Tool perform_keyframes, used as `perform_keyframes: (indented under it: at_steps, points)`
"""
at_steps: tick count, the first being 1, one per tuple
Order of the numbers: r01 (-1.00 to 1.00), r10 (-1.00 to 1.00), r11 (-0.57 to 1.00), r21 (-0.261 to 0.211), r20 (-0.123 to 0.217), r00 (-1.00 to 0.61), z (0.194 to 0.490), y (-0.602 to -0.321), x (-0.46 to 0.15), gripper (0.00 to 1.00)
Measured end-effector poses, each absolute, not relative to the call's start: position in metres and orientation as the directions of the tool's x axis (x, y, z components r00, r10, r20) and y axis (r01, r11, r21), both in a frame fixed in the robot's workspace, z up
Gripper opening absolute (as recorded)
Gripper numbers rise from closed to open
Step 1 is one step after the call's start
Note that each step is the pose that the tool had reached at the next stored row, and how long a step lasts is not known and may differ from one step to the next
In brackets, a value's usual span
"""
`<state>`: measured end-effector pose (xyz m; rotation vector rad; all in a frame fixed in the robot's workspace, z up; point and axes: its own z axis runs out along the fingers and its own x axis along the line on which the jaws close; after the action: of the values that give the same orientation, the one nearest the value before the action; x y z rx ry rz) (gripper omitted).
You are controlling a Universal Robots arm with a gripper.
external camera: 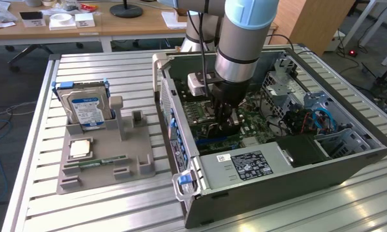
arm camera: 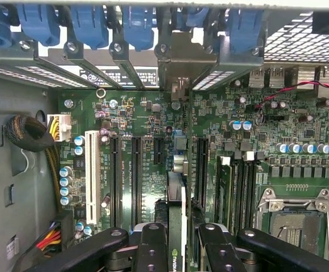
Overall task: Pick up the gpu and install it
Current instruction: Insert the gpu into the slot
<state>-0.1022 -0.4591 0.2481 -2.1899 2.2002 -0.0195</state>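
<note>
The black two-fingered gripper (external camera: 223, 126) on the grey-and-blue arm hung inside the open dark-grey metal computer case (external camera: 348, 166), over the green motherboard (arm camera: 130, 122); its jaws were clamped on the gpu (arm camera: 176, 226), a thin black card held on edge between the fingers (arm camera: 153, 249) above the long black slots (arm camera: 136, 175) near the case's rear wall; it looked light, stiff and fragile (best gripped by its flat faces, away from contacts).
</note>
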Motion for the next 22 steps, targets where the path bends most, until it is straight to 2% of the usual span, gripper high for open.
perform_keyframes:
  at_steps: [22]
  points:
    - [-0.999,-1.000,0.005,-0.035,-0.018,-0.004,0.2467,-0.4595,-0.1032,0.26]
